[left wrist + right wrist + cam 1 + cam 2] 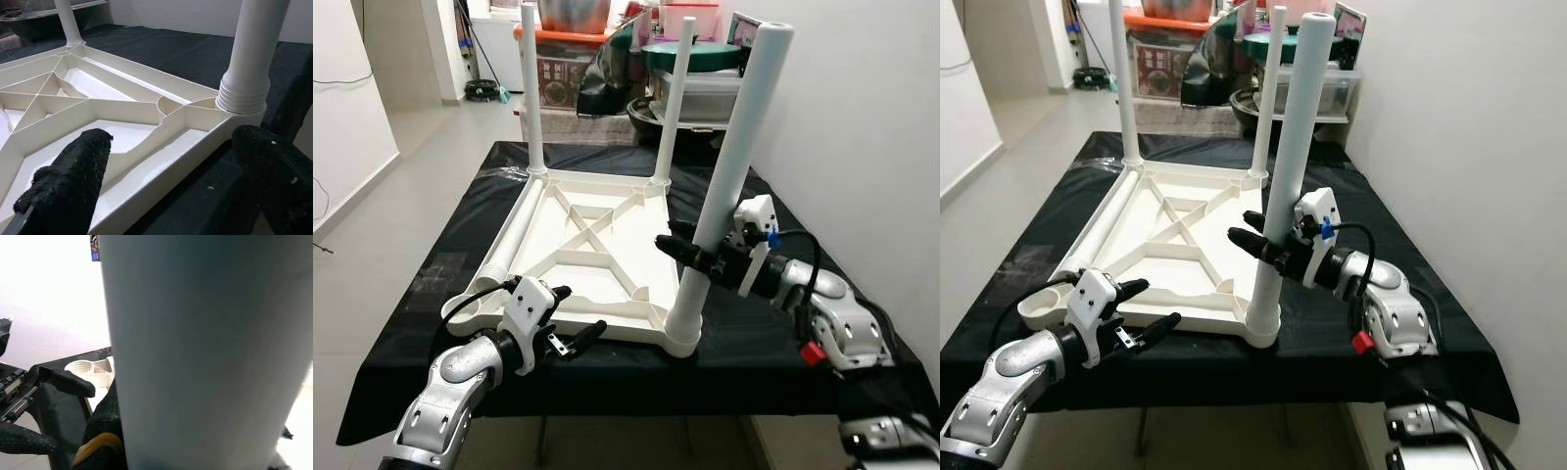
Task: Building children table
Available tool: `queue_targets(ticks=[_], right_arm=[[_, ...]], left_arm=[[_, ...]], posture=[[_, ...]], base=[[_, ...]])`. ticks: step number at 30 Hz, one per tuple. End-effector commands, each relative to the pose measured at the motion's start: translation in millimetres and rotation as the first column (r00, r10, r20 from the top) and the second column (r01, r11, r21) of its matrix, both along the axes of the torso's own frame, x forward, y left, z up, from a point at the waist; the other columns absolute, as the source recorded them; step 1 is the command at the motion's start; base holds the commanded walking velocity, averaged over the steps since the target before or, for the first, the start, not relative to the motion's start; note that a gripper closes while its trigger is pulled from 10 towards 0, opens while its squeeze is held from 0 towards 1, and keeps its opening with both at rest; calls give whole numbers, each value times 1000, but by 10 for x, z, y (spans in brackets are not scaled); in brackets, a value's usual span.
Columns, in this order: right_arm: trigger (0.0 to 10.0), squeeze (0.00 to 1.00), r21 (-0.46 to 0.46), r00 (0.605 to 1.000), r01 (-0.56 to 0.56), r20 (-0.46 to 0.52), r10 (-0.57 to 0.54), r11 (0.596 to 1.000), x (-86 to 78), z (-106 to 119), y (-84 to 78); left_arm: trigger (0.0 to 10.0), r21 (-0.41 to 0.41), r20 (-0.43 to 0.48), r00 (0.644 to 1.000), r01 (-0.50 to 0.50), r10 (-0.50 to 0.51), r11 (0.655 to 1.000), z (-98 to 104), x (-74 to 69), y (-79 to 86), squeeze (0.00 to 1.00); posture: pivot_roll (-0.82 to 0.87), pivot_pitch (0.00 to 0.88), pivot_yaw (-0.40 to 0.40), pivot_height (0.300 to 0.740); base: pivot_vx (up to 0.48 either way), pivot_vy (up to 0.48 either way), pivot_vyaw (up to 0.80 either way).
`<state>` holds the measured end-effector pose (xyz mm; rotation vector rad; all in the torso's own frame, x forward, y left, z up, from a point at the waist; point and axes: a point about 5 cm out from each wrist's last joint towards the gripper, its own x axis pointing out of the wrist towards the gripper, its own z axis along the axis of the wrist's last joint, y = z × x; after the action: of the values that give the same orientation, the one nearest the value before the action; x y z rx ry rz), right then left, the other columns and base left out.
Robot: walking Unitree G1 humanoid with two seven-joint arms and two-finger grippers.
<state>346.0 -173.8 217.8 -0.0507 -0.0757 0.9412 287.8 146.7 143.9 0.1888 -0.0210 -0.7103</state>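
At the black-covered table's (440,255) near edge, the left gripper (576,318) hovers, fingers spread apart. The upturned white tabletop (587,257) lies centred, 3 legs standing, 1 leg (504,245) lying inside it. The right gripper (688,253) is clamped round the near-right leg (729,176).

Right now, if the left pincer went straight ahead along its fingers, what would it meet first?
Most likely the near edge of the upturned white tabletop. The left pincer is open and points at the rim just beside the near leg. Depth is uncertain, so it might pass just above that rim.
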Motion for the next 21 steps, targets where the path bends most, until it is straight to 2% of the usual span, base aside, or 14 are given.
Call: queue_targets(ticks=[1, 4, 5, 8, 11, 15, 18, 19, 20, 21], right_arm=[[0, 0, -47, 997, -8, -77, 5, 999, 2, -207, -2], [0, 0, -43, 996, -32, -84, 28, 999, 35, -196, -13], [0, 0, -46, 990, -99, -101, 94, 994, 85, -174, 2], [0, 0, -46, 990, -99, -101, 94, 994, 85, -174, 2], [0, 0, -64, 980, -171, -110, 163, 983, 138, -134, 54], [0, 0, -66, 979, -180, -108, 172, 981, 157, -127, 66], [0, 0, -49, 981, -172, -97, 167, 984, 205, -97, 83], [0, 0, -49, 981, -172, -97, 167, 984, 205, -97, 83], [0, 0, -37, 982, -168, -92, 164, 985, 228, -83, 69], [0, 0, -37, 982, -168, -92, 164, 985, 228, -83, 69]], left_arm=[[10000, 6, -19, 1000, -1, 1, 1000, -37, -7, -3, 0], [10000, 4, -21, 1000, 0, 0, 1000, -41, -12, -7, 0], [10000, 2, -23, 1000, 2, -2, 1000, -44, -18, -15, 0], [10000, 2, -23, 1000, 2, -2, 1000, -44, -18, -15, 0], [10000, -3, -19, 1000, 3, -3, 1000, -27, -34, -7, 0], [10000, 2, -21, 1000, -11, 11, 1000, -35, -43, 39, 0], [10000, 53, -77, 983, -164, 167, 985, -186, -45, 427, 0], [10000, 53, -77, 983, -164, 167, 985, -186, -45, 427, 0], [10000, 66, -115, 964, -233, 239, 970, -279, -111, 625, 0], [10000, 66, -115, 964, -233, 239, 970, -279, -111, 625, 0]], posture=[[84, 0, -98, 740], [87, 0, -100, 740], [97, 0, -106, 740], [97, 0, -106, 740], [117, 0, -122, 740], [116, 0, -122, 740], [115, 0, -120, 740], [115, 0, -120, 740], [118, 0, -123, 740], [118, 0, -123, 740]], base=[[0, 0, 0], [0, 0, 0], [0, 0, 0], [0, 0, 0], [0, 0, 0], [0, 0, 0], [0, 0, 0], [0, 0, 0], [0, 0, 0], [0, 0, 0]])
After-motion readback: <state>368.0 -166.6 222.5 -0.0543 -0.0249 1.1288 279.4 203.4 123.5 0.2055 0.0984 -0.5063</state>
